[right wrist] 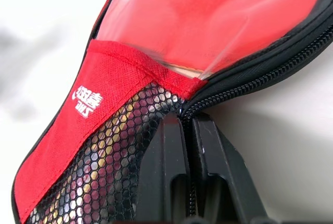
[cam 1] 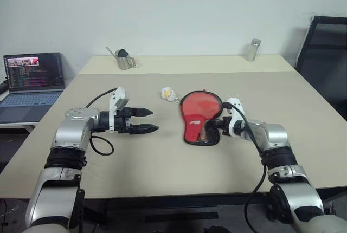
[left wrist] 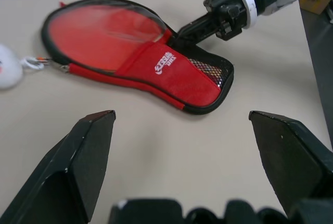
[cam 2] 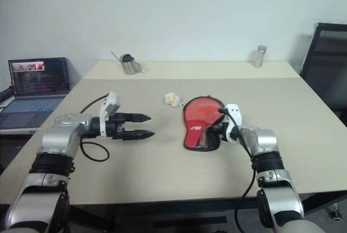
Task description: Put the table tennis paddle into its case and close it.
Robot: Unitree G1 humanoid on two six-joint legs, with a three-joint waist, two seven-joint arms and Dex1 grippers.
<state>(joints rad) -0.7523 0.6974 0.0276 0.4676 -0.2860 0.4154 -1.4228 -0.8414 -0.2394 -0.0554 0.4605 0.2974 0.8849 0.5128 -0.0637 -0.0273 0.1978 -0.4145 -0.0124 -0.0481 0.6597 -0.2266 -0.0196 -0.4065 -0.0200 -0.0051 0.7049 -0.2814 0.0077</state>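
Paddle (left wrist: 104,36) lies inside the case (left wrist: 171,75) at mid-table, red blade visible through the clear window; insertion looks done, zip probably still to run. Right gripper (right wrist: 188,125) is pressed together, pinching the case's zip edge at the neck. Left gripper (cam 1: 147,120) hovers spread, well apart. Small white charm (cam 1: 169,93) just beside the case; path unobstructed.

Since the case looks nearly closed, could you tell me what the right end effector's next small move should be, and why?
Probably a short pull along the zipper track. The right end effector is shut at the zipper of the case, by its neck, with the paddle already inside behind the clear window. The left end effector hovers open, off the case, so it could press the case down.
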